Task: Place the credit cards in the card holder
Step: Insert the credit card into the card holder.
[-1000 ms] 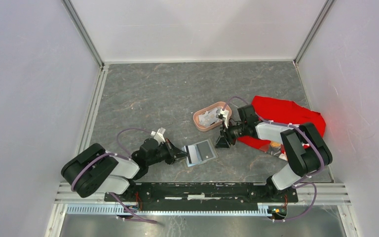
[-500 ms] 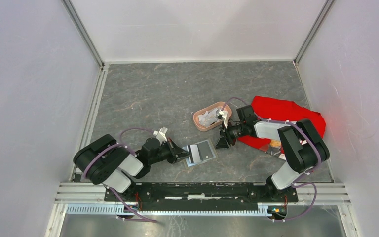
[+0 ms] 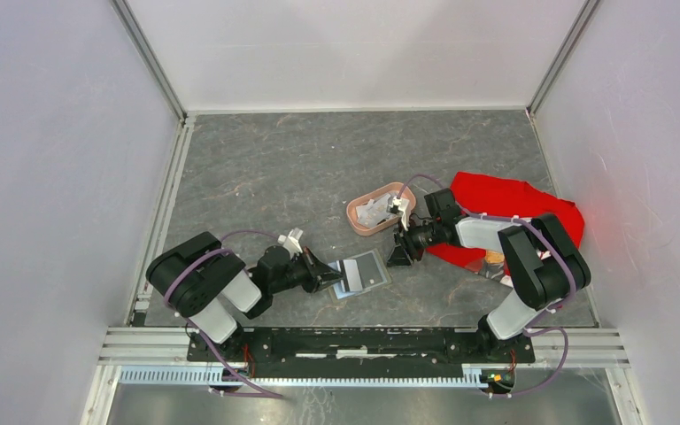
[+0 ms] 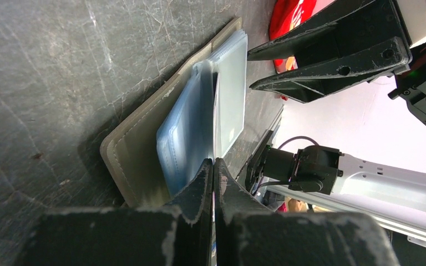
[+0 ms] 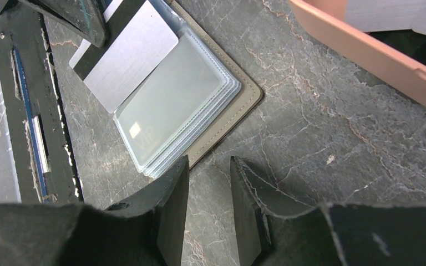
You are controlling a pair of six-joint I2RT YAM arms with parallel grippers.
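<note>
The card holder (image 3: 365, 273) lies open on the table, tan cover (image 5: 241, 103) down and clear sleeves (image 5: 172, 105) up. My left gripper (image 3: 326, 276) is shut on a silvery credit card (image 5: 130, 61) with a dark stripe. The card lies slanted over the sleeves' left end. In the left wrist view the card shows edge-on between the shut gripper (image 4: 213, 162) and the sleeves (image 4: 191, 127). My right gripper (image 5: 209, 163) is open and holds nothing. It hovers just off the holder's right corner. More credit cards (image 3: 374, 212) lie in the pink tray.
The pink oval tray (image 3: 360, 226) sits just behind the right gripper; its rim (image 5: 366, 55) shows in the right wrist view. A red cloth (image 3: 513, 199) lies under the right arm, with small items beside it. The rail runs along the near edge.
The left arm's elbow has swung to the right while its gripper stays at the holder with the card. The right gripper's jaws have narrowed a little.
</note>
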